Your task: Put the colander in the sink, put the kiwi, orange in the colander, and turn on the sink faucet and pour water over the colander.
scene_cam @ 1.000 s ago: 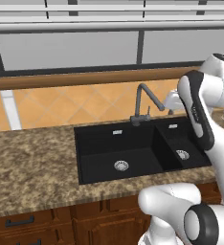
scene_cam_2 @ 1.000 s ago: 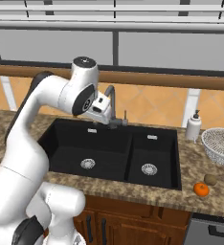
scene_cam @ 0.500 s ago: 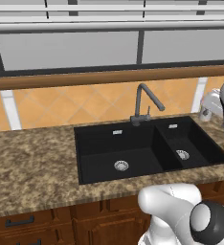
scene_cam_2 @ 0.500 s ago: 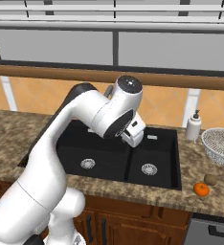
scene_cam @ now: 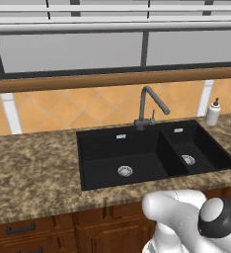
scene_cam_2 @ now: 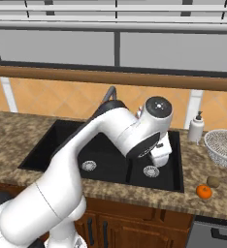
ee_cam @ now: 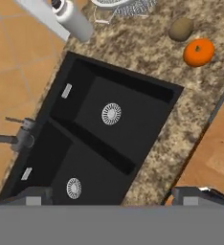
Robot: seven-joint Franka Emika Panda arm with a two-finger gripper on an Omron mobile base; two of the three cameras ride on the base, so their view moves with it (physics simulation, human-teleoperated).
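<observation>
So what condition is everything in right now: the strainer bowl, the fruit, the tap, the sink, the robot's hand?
colander: upright on the counter right of the sink, nothing in it that shows
orange: on the counter, beside the kiwi
kiwi: on the counter, not in the colander
sink faucet: off, no water running
sink: both basins dry and bare
soap dispenser: upright by the sink
tool: open, holding nothing, above the sink

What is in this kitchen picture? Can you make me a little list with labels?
colander: on the counter, right of the sink, empty
sink: black, two basins, both empty
orange: on the counter near the front edge
kiwi: on the counter, just behind the orange
sink faucet: behind the sink, no water running
soap bottle: behind the sink's right corner
gripper: open, holding nothing
</observation>
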